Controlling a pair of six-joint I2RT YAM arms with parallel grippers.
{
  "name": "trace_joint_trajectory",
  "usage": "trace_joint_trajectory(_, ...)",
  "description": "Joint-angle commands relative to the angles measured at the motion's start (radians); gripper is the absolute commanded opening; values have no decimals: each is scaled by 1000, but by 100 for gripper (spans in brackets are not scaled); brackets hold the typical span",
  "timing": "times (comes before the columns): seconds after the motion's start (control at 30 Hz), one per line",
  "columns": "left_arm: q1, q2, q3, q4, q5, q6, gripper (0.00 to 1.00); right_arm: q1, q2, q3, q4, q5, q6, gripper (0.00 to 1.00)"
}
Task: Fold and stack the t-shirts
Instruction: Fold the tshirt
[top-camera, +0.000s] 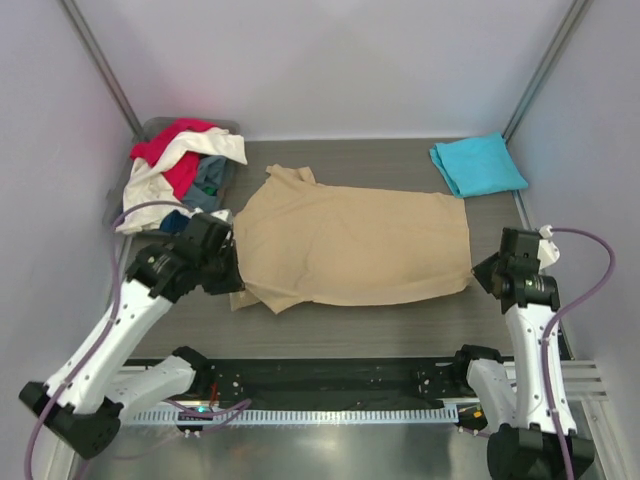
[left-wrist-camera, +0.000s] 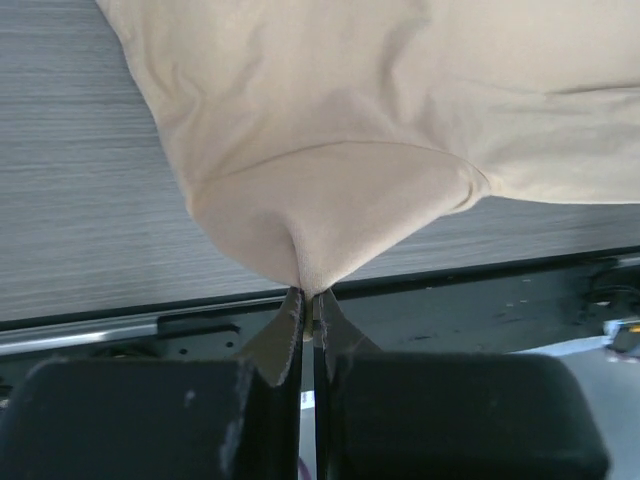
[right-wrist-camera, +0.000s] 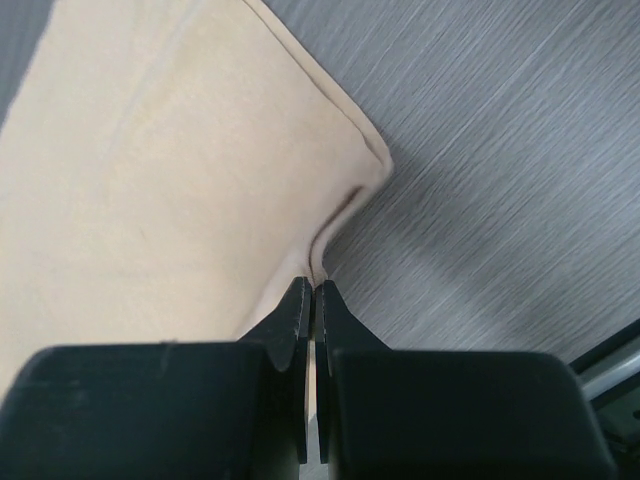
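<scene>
The tan t-shirt (top-camera: 350, 245) lies spread across the middle of the table, collar end to the left. My left gripper (top-camera: 233, 268) is shut on its near left part; the left wrist view shows the cloth (left-wrist-camera: 330, 130) pulled into a peak between the jaws (left-wrist-camera: 310, 297). My right gripper (top-camera: 478, 276) is shut on the shirt's near right hem corner (right-wrist-camera: 310, 262), with the tan cloth (right-wrist-camera: 160, 180) stretching away. A folded turquoise t-shirt (top-camera: 478, 164) lies at the back right. Red (top-camera: 172, 143), white (top-camera: 150, 185) and dark blue-grey (top-camera: 211, 178) shirts are piled at the back left.
The grey plastic bin (top-camera: 158, 126) holding the shirt pile stands in the back left corner. A black rail (top-camera: 330, 378) runs along the table's near edge. Metal frame posts (top-camera: 100, 60) rise at both back corners, with white walls around.
</scene>
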Motion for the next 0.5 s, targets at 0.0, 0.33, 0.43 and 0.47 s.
trace_joint_trajectory(0.0,6,110,62,45,-39,106,0,-5,62,-21,115,-33,-24,1)
trace_joint_trajectory(0.33,110,522,312,162,-17,281,0,-3,321,22,270,-13,-30,1)
trace_joint_trajectory(0.43,149,644,389,157,18,316,0,-5,396,24,319,-9,-27,1)
trace_joint_trajectory(0.47,156,681,412,151,23,323,0,-5,416,27,343,-9,-24,1)
